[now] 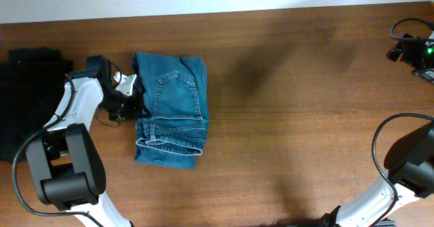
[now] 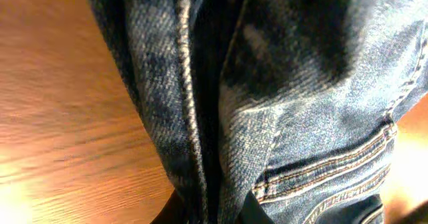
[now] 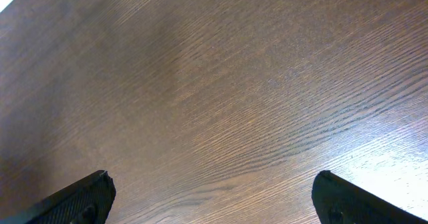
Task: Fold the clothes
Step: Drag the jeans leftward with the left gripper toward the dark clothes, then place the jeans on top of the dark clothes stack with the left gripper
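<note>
The jeans (image 1: 171, 112) are found on the left half of the table (image 1: 291, 105), folded into 1 compact rectangle that is longer from far edge to near edge than across. Layered denim edges are stacked at its near end. A back pocket with pale stitching is shown on the top layer.

The bundle's left edge is met by the left gripper (image 1: 135, 95), which is set in from the side, low against the wood. In the left wrist view the frame is filled with denim. A thick stitched seam is run down the middle, and a fold of cloth is drawn down between the 2 dark fingers (image 2: 170, 214) at the bottom edge. The jaws are set narrow and are closed on that fold of the jeans. Bare wood is seen to the left of the cloth in that view.

Further left, a black garment pile (image 1: 27, 91) is laid at the table's edge, beside the left arm and apart from the jeans.

Over on the other side, the right arm (image 1: 407, 162) is seen at the lower right corner, well apart from the jeans. The right gripper (image 3: 210, 184) is spread wide. Its 2 fingertips are placed at opposite bottom corners of the right wrist view, with only wood grain between them.
</note>
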Tool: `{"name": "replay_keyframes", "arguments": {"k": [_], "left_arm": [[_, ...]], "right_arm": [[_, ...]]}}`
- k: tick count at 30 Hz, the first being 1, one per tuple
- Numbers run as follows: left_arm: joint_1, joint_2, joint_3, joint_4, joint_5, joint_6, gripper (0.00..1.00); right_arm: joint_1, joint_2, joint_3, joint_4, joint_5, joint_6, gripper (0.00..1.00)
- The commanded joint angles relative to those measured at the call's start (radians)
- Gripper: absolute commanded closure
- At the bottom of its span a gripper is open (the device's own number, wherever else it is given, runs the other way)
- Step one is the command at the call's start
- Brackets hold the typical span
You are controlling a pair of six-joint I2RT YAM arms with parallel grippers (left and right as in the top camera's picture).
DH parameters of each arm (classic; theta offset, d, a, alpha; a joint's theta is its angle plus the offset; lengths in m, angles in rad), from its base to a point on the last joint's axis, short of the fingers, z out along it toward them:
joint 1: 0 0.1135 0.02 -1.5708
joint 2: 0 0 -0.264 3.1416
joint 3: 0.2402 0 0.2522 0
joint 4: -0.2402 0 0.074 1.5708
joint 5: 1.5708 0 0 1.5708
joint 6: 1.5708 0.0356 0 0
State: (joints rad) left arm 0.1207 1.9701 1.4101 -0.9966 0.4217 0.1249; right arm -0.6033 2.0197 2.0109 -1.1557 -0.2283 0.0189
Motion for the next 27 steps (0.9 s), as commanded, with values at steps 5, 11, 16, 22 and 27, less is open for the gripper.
{"name": "replay_keyframes", "arguments": {"k": [5, 11, 16, 22, 27], "left_arm": [[0.035, -0.002, 0.175, -0.095, -0.088, 0.076, 1.0], [0.067, -0.002, 0.346, -0.206, -0.245, 0.086, 1.0], [0.097, -0.002, 0.439, -0.245, -0.274, 0.143, 1.0], [0.152, -0.002, 0.551, -0.272, -0.277, 0.143, 1.0], [0.201, -0.002, 0.576, -0.273, -0.381, 0.156, 1.0]], "right_arm": [[0.001, -0.006, 0.001, 0.0, 0.005, -0.003, 0.01], [0.001, -0.006, 0.001, 0.0, 0.005, -0.003, 0.01], [0.001, -0.006, 0.001, 0.0, 0.005, -0.003, 0.01], [0.001, -0.006, 0.001, 0.0, 0.005, -0.003, 0.01], [0.001, -0.006, 0.001, 0.0, 0.005, -0.003, 0.01]]}}
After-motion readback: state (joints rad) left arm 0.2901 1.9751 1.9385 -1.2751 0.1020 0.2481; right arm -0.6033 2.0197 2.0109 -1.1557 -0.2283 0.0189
